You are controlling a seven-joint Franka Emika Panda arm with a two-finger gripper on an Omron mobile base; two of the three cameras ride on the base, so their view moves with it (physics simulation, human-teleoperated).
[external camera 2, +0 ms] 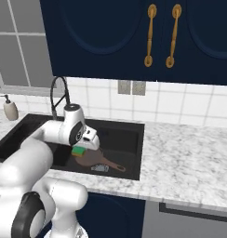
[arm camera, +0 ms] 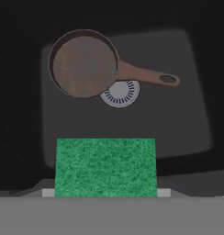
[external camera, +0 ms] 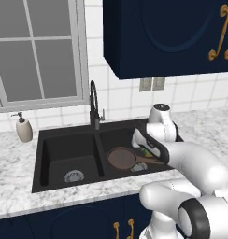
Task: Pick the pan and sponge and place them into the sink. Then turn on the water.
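Claw (external camera 2: 83, 148) held above the right basin of the black sink (external camera: 41, 161), closed on the green sponge (arm camera: 106, 167); the sponge sits between the jaws with its green face toward the hand camera, and in the right base view it shows as a green block with a yellow lower layer just under the white hand; in the left base view only a green sliver of it shows behind the forearm; pan (external camera: 122, 158) lying flat on the floor of the right basin, reddish-brown, its long thin handle pointing away from the divider toward the right wall of the basin; in the hand view the pan bowl partly covers the round silver drain (arm camera: 121, 94) of that basin; sponge clear of the pan, held above the basin floor and not touching it; left basin holding its own silver drain (external camera: 74, 176); black gooseneck faucet (external camera: 94, 106) standing behind the divider, its small lever on the right side; cream soap bottle (external camera: 24, 128) upright on the marble counter (external camera 2: 190, 158) to the left of the sink; dark blue cabinets (external camera 2: 134, 37) with gold handles above.
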